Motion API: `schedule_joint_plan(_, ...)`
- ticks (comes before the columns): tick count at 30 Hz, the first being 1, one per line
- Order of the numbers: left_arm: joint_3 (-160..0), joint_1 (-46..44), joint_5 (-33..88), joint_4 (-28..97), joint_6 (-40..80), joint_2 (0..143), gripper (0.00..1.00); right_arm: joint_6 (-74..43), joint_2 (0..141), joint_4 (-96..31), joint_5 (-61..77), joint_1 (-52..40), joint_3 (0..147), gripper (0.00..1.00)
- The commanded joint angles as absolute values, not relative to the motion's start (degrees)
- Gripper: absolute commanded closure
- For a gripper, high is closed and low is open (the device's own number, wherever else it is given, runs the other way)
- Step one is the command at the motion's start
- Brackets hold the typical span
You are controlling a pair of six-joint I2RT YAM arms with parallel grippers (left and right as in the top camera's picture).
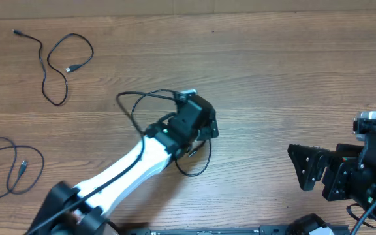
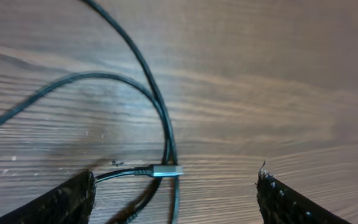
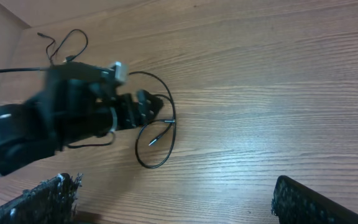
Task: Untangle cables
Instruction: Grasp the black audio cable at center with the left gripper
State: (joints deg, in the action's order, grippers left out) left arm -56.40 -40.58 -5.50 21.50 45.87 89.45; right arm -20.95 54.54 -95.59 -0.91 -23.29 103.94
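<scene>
Three thin black cables lie apart on the wooden table. One cable [image 1: 192, 175] loops under my left gripper [image 1: 204, 134] near the middle. In the left wrist view this cable [image 2: 166, 134] crosses itself, and its silver plug [image 2: 166, 170] lies on the wood between the fingers [image 2: 67, 202]. My left gripper [image 2: 176, 199] stands open around it, the pads apart from the cord. A second cable [image 1: 74, 67] lies spread at the far left, a third cable [image 1: 22, 167] coils at the left edge. At the right my right gripper [image 1: 312, 170] stands open over bare wood, holding nothing.
The left arm's white link [image 1: 129, 166] runs diagonally from the front left to the middle. From the right wrist I see that arm [image 3: 55, 124], the middle loop [image 3: 153, 167] and the far cable [image 3: 64, 43]. The right gripper [image 3: 173, 199] hovers over plain wood.
</scene>
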Motion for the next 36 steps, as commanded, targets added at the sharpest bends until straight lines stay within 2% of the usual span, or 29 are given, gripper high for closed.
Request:
schedule_joint_plan(1, -58.89, -40.95, -6.31, 21.17, 38.72, 94.11, 0.19, -21.02, 54.48, -95.29, -1.67, -23.07, 104.86, 0.00)
schedule_joint_plan(10, -67.94, -41.98, -8.47, 22.74, 31.94, 104.27, 0.24, -21.02, 54.48, -95.33, -1.65, -23.07, 104.86, 0.00)
schedule_joint_plan(18, -71.44, -42.59, -10.92, 25.04, 32.10, 110.21, 0.32, -21.02, 54.48, -95.96, -1.67, -23.07, 104.77, 0.00)
schedule_joint_plan(26, -71.42, -42.74, -10.98, 24.84, 33.69, 110.78, 0.51, -21.04, 54.50, -95.96, -1.65, -23.07, 104.49, 0.00)
schedule_joint_plan(34, -71.42, -42.78, -10.90, 22.63, 35.46, 113.93, 0.50, -21.06, 54.50, -96.60, -1.63, -23.07, 104.49, 0.00)
schedule_joint_plan(36, -71.42, -42.81, -10.83, 22.92, 37.69, 113.99, 0.53, -21.06, 54.50, -96.60, -1.63, -23.07, 104.49, 0.00)
